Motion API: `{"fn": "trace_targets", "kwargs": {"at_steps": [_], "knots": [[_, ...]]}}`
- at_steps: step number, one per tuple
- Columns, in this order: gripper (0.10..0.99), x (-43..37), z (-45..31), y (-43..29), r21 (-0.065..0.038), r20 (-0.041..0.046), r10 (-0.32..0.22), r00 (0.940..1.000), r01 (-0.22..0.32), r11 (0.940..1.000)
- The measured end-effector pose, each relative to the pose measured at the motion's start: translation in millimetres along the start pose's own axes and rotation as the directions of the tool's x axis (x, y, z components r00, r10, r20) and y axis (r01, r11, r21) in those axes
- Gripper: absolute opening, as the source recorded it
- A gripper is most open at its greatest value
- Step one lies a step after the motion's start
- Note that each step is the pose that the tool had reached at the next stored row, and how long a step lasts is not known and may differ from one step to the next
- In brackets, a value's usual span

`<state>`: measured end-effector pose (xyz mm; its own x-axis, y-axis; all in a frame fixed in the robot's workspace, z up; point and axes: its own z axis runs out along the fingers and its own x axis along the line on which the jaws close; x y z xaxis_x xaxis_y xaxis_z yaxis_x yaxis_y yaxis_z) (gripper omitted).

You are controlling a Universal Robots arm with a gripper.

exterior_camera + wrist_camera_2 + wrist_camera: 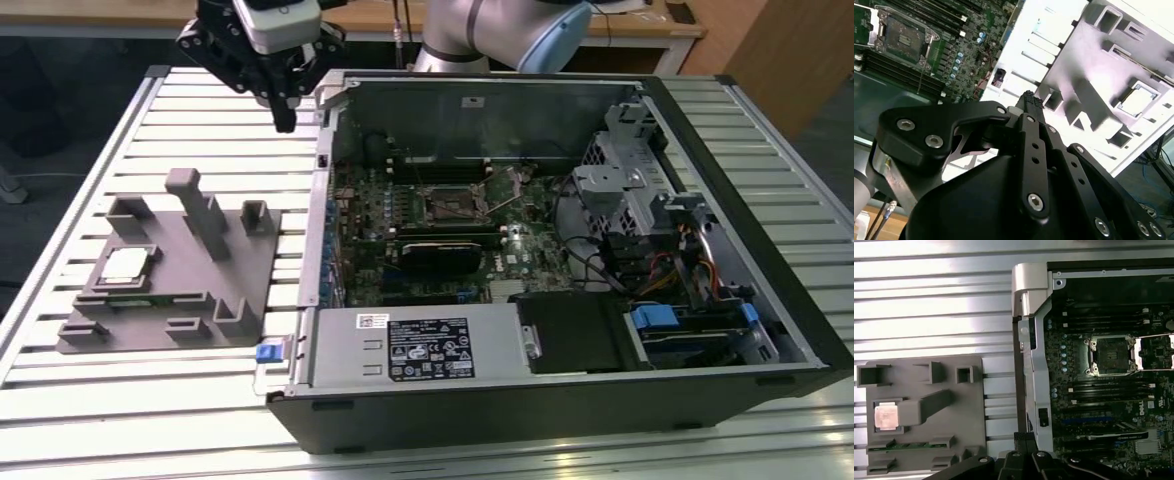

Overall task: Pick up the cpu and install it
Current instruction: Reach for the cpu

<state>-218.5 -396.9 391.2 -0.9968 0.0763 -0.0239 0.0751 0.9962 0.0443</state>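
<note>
The cpu (124,265), a small pale square chip, lies in a recess of the grey fixture (200,290) toward the exterior view's left; both wrist views show the cpu (1136,98) (885,417) too. My gripper (284,122) hangs high over the table between the fixture and the computer case's back corner, well away from the cpu. Its fingers are pressed together and hold nothing, as the second wrist view of the gripper (1029,102) also shows. The dark metal-framed socket (445,205) sits open on the motherboard, and the socket (1110,356) looks bare.
The open computer case (694,110) lies on its side on the slatted metal table (80,150), with a power supply (414,345), drive cages and cables inside. A tall post rises from the fixture. The arm's base stands behind the case.
</note>
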Motion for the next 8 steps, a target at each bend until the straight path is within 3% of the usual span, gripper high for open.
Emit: {"fn": "trace_targets", "kwargs": {"at_steps": [8], "knots": [[0.106, 11.5, 0.2, -0.4, 0.000, 0.0001, 0.000, 1.0000, 0.000, 1.0000]]}}
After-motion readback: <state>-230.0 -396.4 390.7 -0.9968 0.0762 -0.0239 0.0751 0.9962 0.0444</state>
